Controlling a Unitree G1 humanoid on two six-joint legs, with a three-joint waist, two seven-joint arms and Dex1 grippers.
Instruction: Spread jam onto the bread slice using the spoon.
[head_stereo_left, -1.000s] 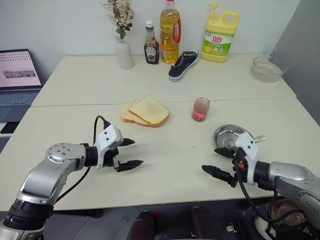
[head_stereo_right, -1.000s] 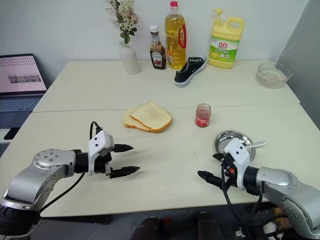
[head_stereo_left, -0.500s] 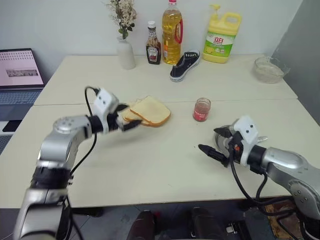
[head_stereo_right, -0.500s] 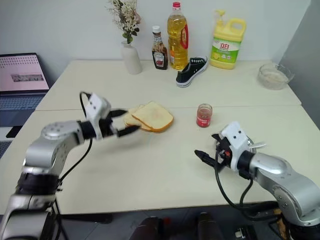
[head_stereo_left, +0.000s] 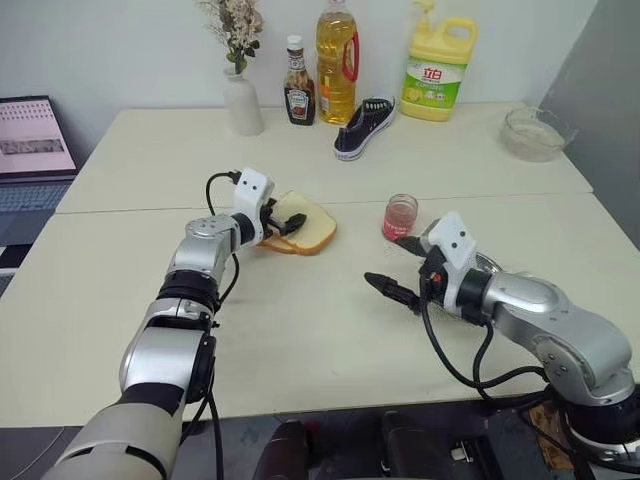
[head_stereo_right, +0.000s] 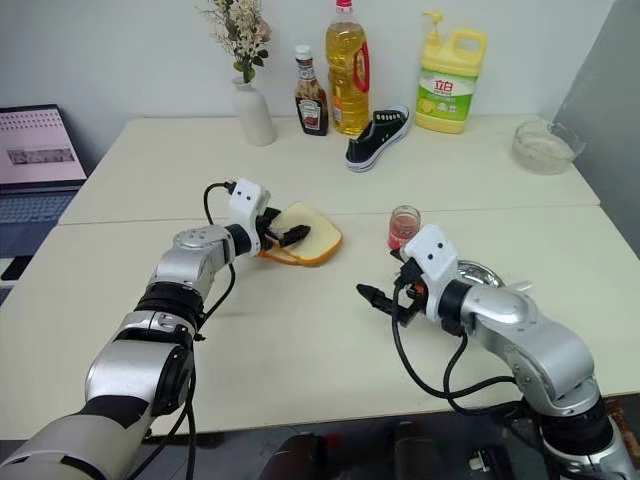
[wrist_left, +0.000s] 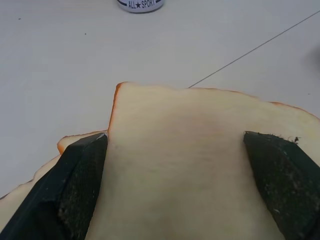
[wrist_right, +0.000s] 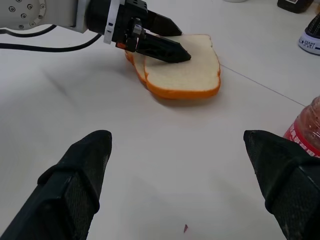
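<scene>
L pincer wide, fingers astride top bread slice of pile. R pincer wide, empty, nr jam on table.

Head eyes overlook table; wrist views share bread slice.

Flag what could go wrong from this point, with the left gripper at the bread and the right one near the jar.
1. The open left gripper straddles the top bread slice, which lies on other slices; closing may crush it or drag the pile along.
2. The open right gripper hovers just short of the jam jar; a sideways sweep could tip it.
3. The spoon's handle shows behind the right arm, so reaching back for it may be awkward.
</scene>
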